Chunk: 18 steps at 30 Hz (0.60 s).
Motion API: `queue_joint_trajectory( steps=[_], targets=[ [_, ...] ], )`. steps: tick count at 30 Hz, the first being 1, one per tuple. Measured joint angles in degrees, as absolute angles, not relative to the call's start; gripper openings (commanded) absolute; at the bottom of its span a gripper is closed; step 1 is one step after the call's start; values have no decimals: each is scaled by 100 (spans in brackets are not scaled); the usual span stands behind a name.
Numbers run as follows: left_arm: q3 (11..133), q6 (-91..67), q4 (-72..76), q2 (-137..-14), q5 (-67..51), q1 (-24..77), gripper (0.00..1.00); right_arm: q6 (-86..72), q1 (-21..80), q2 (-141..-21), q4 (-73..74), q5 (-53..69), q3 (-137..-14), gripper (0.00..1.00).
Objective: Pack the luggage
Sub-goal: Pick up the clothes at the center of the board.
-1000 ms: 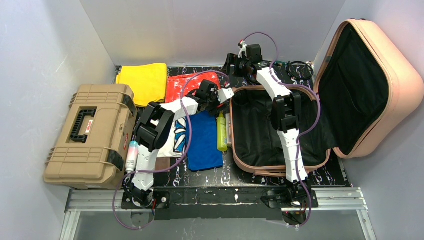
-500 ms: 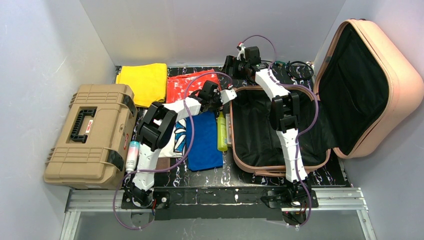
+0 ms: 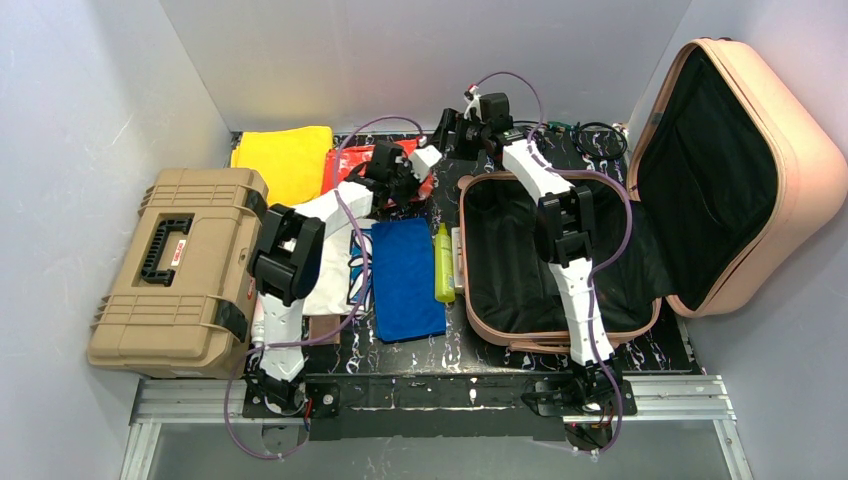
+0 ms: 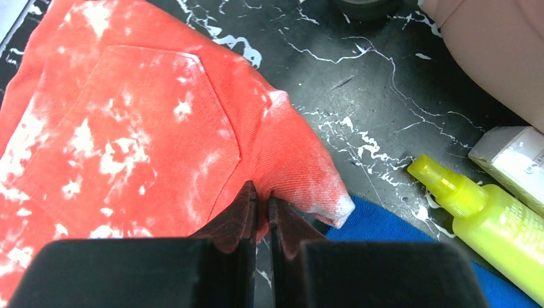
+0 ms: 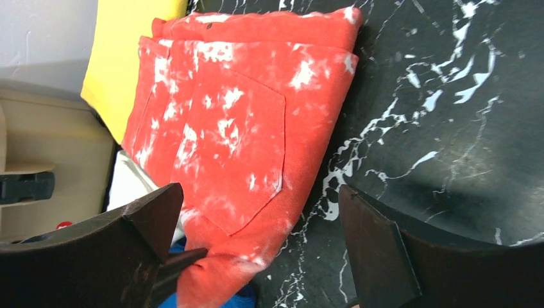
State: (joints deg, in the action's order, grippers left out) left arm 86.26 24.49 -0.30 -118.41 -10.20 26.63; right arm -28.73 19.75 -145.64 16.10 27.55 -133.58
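The luggage point(image 3: 800, 150) is a peach-pink suitcase lying open at the right, its black-lined base empty and its lid leaning on the wall. A red garment with white blotches point(image 3: 350, 165) lies folded at the back, left of the luggage. My left gripper point(image 3: 415, 187) is shut on the garment's near right corner point(image 4: 301, 179), which bunches up between the jaws point(image 4: 262, 200). My right gripper point(image 3: 445, 130) hovers open at the garment's right edge, its fingers wide apart point(image 5: 260, 192) and nothing between them.
A tan toolbox point(image 3: 180, 265) fills the left side. A yellow cloth point(image 3: 290, 160) lies at the back left. Next to the luggage's left wall lie a blue cloth point(image 3: 405, 280), a white printed garment point(image 3: 340, 275), a yellow-green spray bottle point(image 3: 443, 265) and a white box point(image 4: 513, 160). Black cables point(image 3: 600, 140) sit behind the luggage.
My left gripper has shut on the red garment's corner and moved back and to the left with it. The right gripper has shifted slightly left, still open.
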Motion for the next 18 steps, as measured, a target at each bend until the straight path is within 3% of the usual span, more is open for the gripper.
queue_joint_trajectory(
  steps=[18],
  targets=[
    [7878,1376,183,-11069,-1745,2034,0,-4711,2370,-14208,838,3122,-12186,100]
  ],
)
